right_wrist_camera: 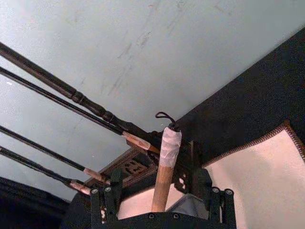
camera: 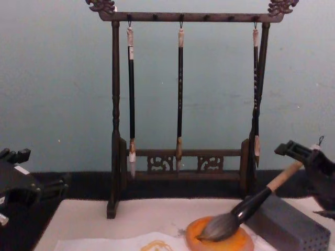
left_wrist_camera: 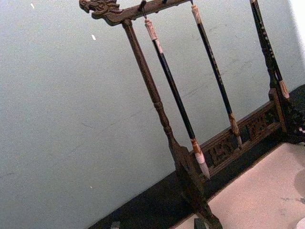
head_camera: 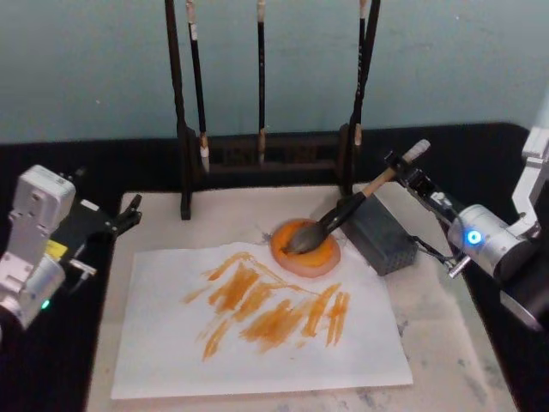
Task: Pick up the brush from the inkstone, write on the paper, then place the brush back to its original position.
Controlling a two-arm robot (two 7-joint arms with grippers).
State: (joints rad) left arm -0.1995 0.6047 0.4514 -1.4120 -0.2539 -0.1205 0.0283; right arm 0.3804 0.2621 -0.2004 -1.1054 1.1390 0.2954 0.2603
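The paper (head_camera: 257, 360) lies across the front of the surface, streaked with orange strokes. At its far edge, right of centre, the brush (head_camera: 352, 206) lies slanted. Its fat grey bristles are down on the orange inkstone (head_camera: 322, 262), and its tan handle rises toward the right rear corner over the grey box (head_camera: 382, 236). My right gripper (right_wrist_camera: 161, 193) straddles that handle just below the white tip, fingers spread and clear of the wood. I judge that picking up the brush, writing and putting it back all remain. My left gripper (head_camera: 133, 215) is parked at the left edge, fingers apart.
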